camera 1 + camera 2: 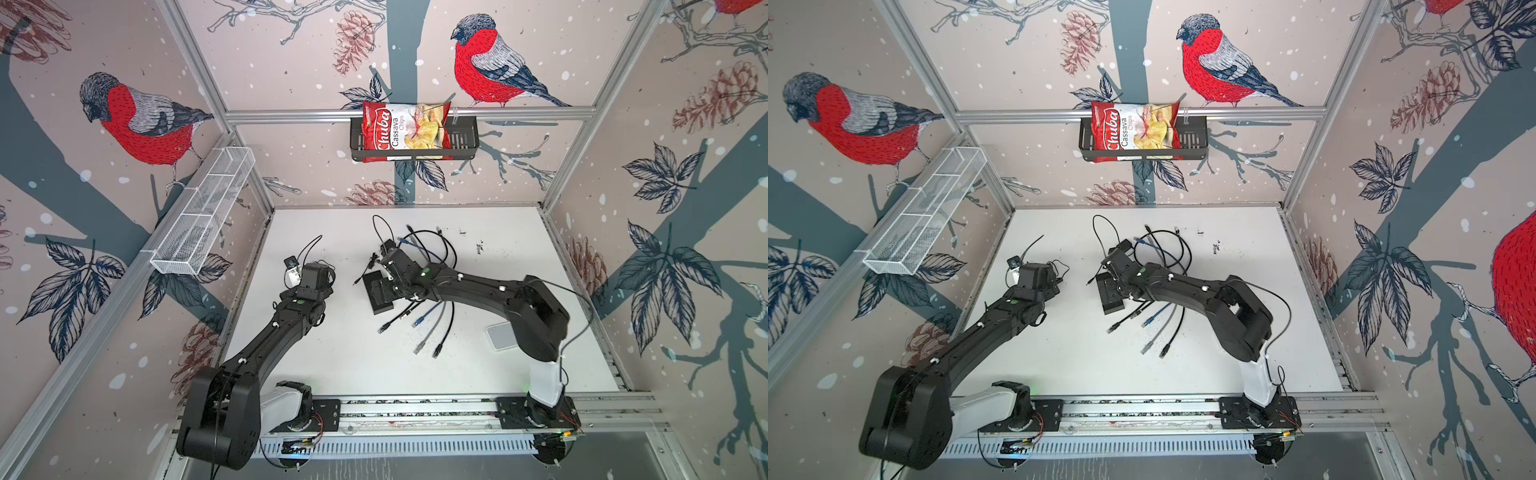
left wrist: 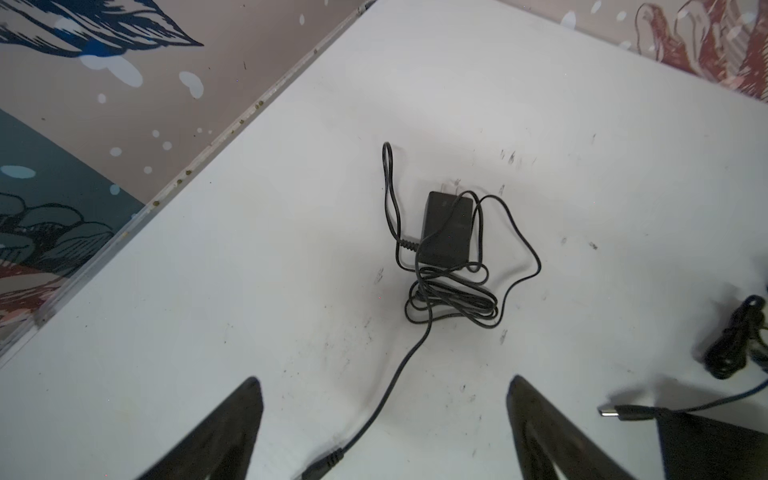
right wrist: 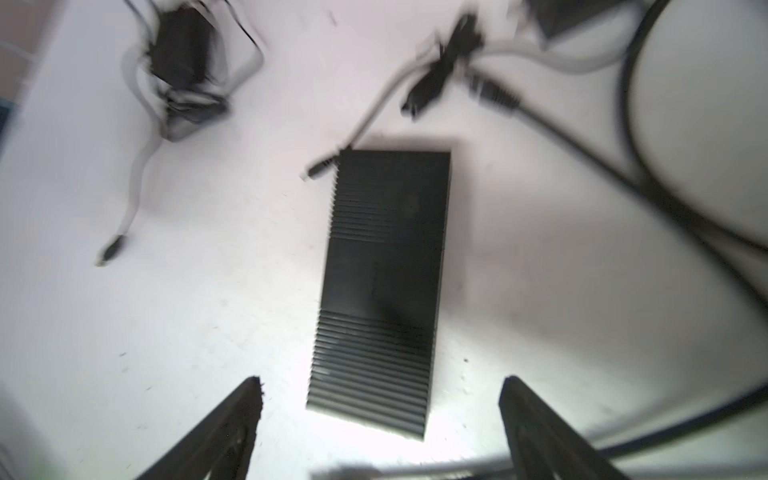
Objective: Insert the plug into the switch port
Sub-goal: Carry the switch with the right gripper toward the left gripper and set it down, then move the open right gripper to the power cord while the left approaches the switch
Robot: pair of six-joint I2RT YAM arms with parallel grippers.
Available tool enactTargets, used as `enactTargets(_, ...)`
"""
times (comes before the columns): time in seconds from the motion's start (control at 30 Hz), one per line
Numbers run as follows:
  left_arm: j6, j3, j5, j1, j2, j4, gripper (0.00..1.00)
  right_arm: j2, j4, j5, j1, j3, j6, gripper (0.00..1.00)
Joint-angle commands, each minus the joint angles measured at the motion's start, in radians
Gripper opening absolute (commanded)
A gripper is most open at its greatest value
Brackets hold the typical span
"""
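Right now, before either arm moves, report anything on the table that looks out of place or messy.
The power adapter lies in a tangle of its own cord, looped over it. The black switch sits skewed on the white table, loose network cables strewn beside it. Dark specks dot that surface. Nothing looks broken.

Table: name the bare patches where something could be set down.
Widest bare patch of the table: between the left arm, the fanned Ethernet cables and the front rail. Another lies at the far right corner, beyond the cable loops. Crowded: around the switch and the power adapter.
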Motion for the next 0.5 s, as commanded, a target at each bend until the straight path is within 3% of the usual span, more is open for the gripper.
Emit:
enactTargets(0.0, -0.029, 0.046, -0.006, 0.003, 0.066, -0.089, 0.87, -0.094, 0.119, 0.087, -0.017, -0.067, -0.069, 0.90)
enactTargets(0.1, 0.004, 0.078, -0.008, 0.003, 0.140, -0.115, 0.84, -0.155, 0.114, 0.068, -0.080, -0.102, -0.067, 0.89)
enactTargets(0.23, 0.006, 0.086, 0.041, 0.003, 0.209, -0.112, 0.77, -0.206, 0.130, -0.052, -0.177, -0.157, -0.056, 0.89)
enactTargets(0.47, 0.017, 0.091, 0.062, 0.004, 0.269, -0.106, 0.63, -0.304, 0.251, -0.076, -0.201, -0.276, -0.133, 0.90)
